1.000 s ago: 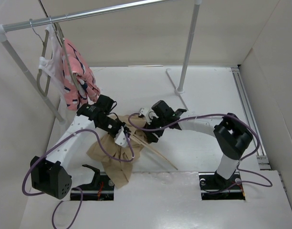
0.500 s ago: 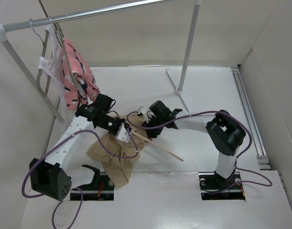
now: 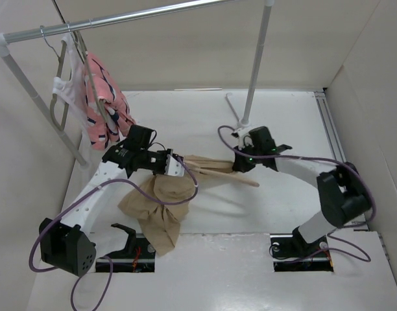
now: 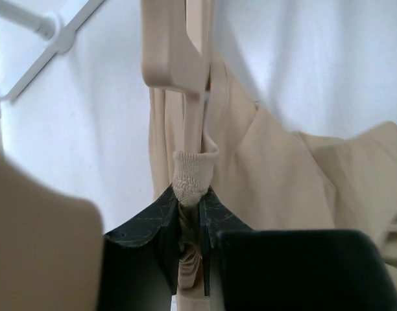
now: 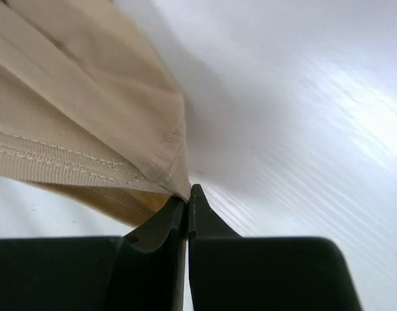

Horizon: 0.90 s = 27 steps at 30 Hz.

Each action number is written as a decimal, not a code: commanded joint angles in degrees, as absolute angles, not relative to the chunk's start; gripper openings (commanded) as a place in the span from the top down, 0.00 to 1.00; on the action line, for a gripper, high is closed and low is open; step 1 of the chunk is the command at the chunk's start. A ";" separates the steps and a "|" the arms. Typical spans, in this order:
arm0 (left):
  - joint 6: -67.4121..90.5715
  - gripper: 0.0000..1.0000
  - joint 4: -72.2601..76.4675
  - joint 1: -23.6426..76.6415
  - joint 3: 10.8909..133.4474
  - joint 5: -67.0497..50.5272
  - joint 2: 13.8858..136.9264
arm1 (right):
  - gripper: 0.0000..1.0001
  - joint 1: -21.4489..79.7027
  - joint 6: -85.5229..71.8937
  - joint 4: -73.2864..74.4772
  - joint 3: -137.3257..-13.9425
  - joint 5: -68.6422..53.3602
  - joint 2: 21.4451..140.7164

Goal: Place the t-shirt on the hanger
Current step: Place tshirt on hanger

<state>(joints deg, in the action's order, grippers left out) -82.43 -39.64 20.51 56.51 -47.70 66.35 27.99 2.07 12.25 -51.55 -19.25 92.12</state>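
The tan t-shirt [image 3: 156,214] lies bunched on the table in front of the left arm. A band of its cloth is stretched to the right. My left gripper [image 3: 173,165] is shut on its ribbed collar [image 4: 189,178]. The pale peach hanger [image 4: 176,58] shows just beyond those jaws, and one of its arms [image 3: 247,181] pokes out to the right under the stretched cloth. My right gripper [image 3: 241,162] is shut on a stitched hem of the t-shirt [image 5: 75,129], pinched at the very tips [image 5: 187,194]. The hanger's hook is hidden.
A clothes rack spans the back, its rail [image 3: 120,19] at upper left. A pink patterned garment [image 3: 108,107] and a white one [image 3: 63,91] hang there on grey hangers. The rack's right post [image 3: 257,58] and foot [image 3: 236,110] stand just behind my right gripper. Walls enclose both sides.
My right gripper has shut on the shirt's hem and pulled right and back, drawing the cloth taut along the hanger. The left gripper shifted slightly back, still holding the collar.
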 commanded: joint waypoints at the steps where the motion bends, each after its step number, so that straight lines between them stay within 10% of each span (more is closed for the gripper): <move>1: -68.31 1.00 -24.40 19.34 53.18 -37.48 62.32 | 1.00 21.72 1.31 15.72 -49.31 -15.82 84.39; 27: -73.64 1.00 -13.53 19.86 47.99 -10.81 67.06 | 1.00 8.68 10.55 41.73 -64.85 -9.42 67.59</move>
<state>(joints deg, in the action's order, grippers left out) -66.92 -8.69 23.40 49.63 -30.70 68.29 10.13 7.25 35.22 -59.92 -23.81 70.11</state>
